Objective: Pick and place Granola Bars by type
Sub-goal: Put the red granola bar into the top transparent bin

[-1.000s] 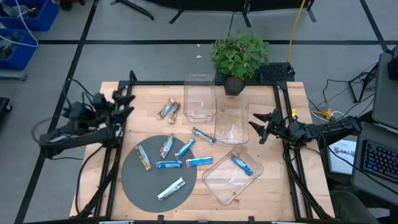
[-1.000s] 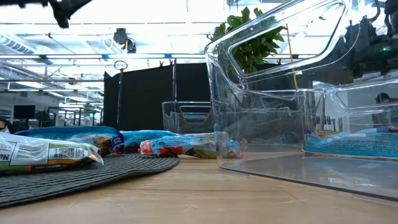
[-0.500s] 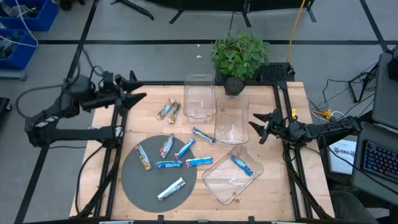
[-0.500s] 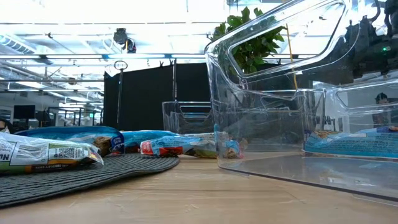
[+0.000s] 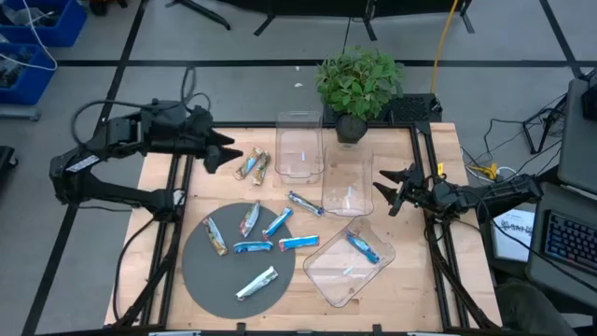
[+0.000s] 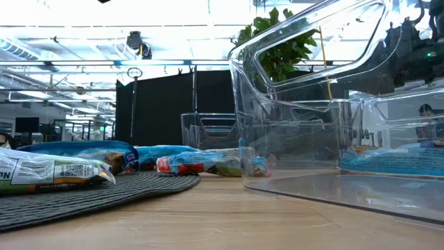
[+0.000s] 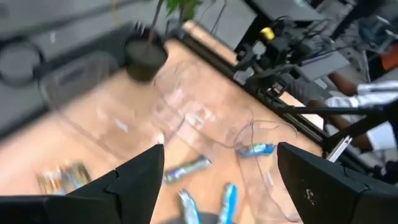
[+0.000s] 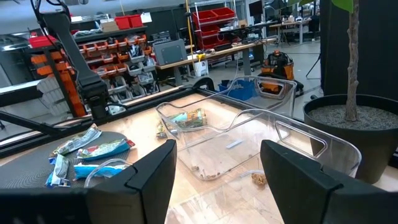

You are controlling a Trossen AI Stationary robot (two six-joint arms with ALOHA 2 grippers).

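The left arm has swung from outside the bench's (image 5: 392,289) left edge up and inward over its far-left part; the left gripper (image 5: 227,152) now hangs with its jaws spread just beside the pair of tan Granola Bars (image 5: 252,165), having risen out of the low view

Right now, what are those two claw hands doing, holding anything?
Left gripper: open, empty, above the table's far left near two tan granola bars.
Right gripper: open, empty, beside the clear bins.
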